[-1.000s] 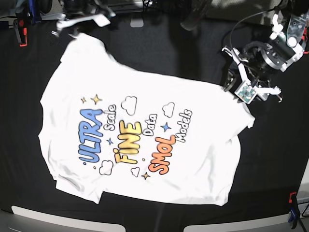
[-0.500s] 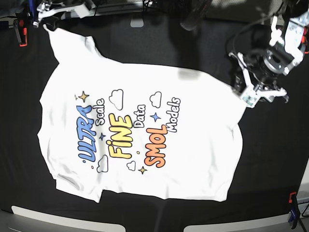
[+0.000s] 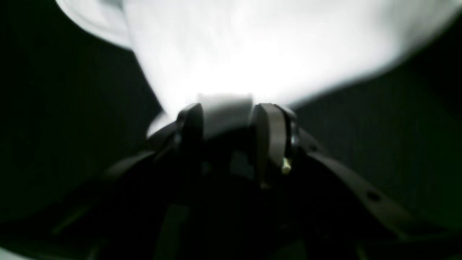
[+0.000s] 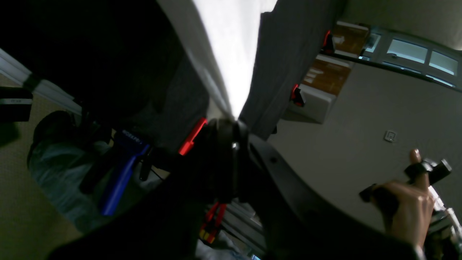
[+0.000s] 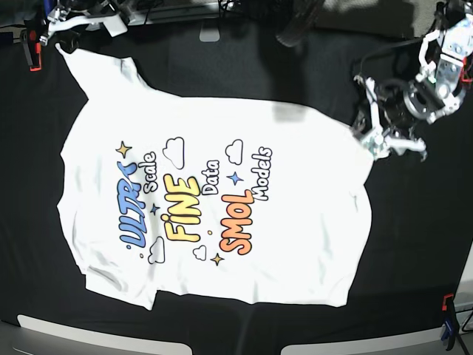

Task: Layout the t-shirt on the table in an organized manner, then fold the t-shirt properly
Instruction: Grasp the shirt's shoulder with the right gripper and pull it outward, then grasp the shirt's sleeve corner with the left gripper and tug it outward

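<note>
Black cloth covers the bench (image 5: 414,244). The white t-shirt (image 5: 222,207) lies on it print side up. At the t-shirt's right sleeve I see my left tool (image 5: 378,142) part open above the fabric. At its far left corner my right tool (image 5: 68,38) is closed on the fabric.

The shirt (image 5: 214,200) lay print-up across the table (image 5: 414,244), filling mid-frame; one gripper (image 5: 70,18) sat at its upper-left corner, the other (image 5: 380,140) at its right edge.
</note>
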